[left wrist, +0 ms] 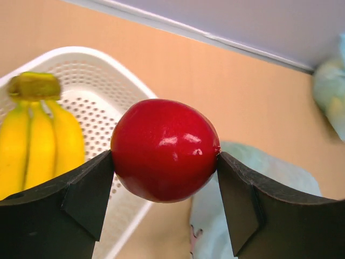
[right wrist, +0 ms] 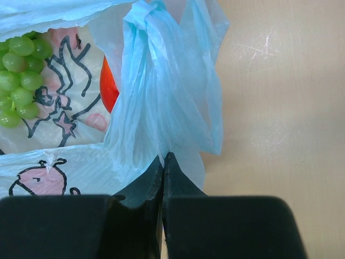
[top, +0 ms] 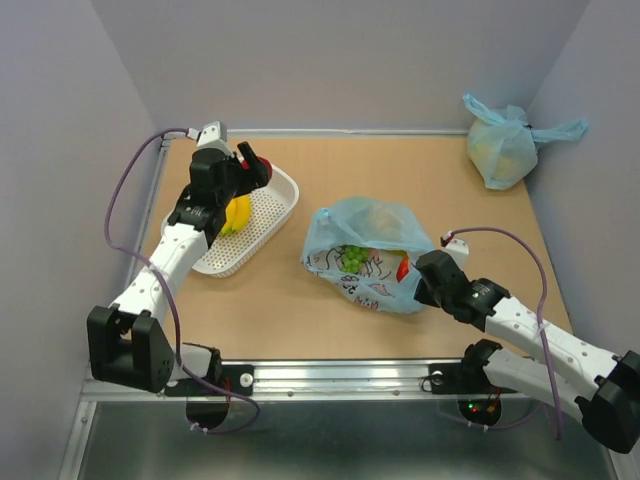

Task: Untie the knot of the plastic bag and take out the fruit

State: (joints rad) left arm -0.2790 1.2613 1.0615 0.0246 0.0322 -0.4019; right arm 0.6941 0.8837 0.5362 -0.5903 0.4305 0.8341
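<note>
Top view — the bag (top: 365,250) lies centrally on the table (top: 440,180); the left claw (top: 257,168) hangs over the basket (top: 283,200). Left wrist — this claw pinches the red apple (left wrist: 164,150); bananas (left wrist: 38,140) lie in the basket. Right wrist — the right claw (right wrist: 163,162) is pressed together, nipping bag film; grapes (right wrist: 19,75) show inside.

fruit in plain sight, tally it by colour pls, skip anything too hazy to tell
yellow banana bunch: 1
red apple: 1
green grapes: 1 bunch
orange-red piece: 1
total: 4
Hazy shapes inside the plastic bag are not counted.
</note>
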